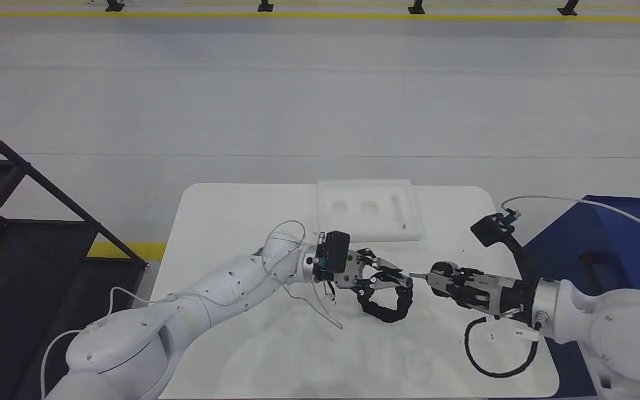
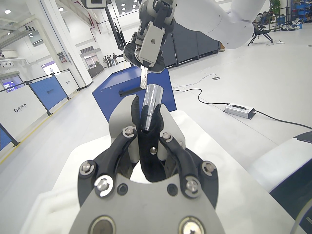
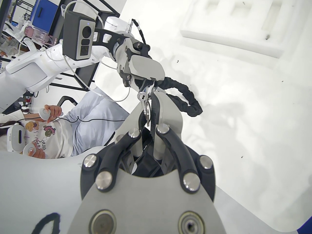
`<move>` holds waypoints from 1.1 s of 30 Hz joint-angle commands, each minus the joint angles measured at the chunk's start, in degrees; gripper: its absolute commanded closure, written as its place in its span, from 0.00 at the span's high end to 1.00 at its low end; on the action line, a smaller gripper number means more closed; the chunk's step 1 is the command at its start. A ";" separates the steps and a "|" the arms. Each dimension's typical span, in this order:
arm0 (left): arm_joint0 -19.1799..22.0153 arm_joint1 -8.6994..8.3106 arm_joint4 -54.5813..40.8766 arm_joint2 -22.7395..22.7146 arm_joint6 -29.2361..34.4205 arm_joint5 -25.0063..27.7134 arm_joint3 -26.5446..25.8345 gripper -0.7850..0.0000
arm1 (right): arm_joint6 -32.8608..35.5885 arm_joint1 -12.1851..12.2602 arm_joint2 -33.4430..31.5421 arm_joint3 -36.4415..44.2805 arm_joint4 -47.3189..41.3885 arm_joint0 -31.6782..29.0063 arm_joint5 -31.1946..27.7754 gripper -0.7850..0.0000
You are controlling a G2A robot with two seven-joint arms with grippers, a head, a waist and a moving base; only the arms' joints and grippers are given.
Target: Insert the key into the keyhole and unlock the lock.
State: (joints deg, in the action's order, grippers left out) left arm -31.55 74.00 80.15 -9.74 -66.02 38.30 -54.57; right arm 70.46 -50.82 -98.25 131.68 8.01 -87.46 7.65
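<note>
The left end effector [image 2: 146,113] is closed around a shiny chrome cylinder lock [image 2: 150,98] and holds it by the black lower part, so that the bare metal end stands free in front of the fingers. A black fabric-covered cable loop [image 1: 390,303] hangs from the lock in the air above the white tabletop [image 1: 250,230]. The right end effector [image 1: 437,273] is closed on the head of a small silver metal key [image 2: 143,79], and the blade sticks out from between the pads towards the lock.

Both things are held in the air over the middle of the tabletop, between the two arms, with the white foam tray [image 1: 370,207] well apart behind them.

The important relation is this one: in the top view the key and the lock lie almost on one line, which runs from one end effector to the other, and the two long axes are close to parallel. In the left wrist view the tip of the blade is just beside the rim of the open end of the cylinder, a little to one side of its centre. I cannot tell if the tip touches the rim. I judge that the blade is not yet in the keyhole.

The right arm carries the key, so the coming move probably belongs to it: a small sideways correction to bring the tip onto the axis of the cylinder, then a straight push along this axis, and after that a turn. If the blade goes in tilted, it may catch on the rim.
</note>
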 commanded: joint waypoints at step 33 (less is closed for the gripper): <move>-0.02 -0.13 -1.42 0.00 0.01 0.00 0.26 0.00 | -0.27 1.07 3.06 -4.08 -4.60 2.44 3.91 0.00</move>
State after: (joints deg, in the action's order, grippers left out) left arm -31.60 73.86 78.47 -9.74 -65.96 38.36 -54.36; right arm 70.12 -49.77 -95.24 127.72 3.52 -85.13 11.25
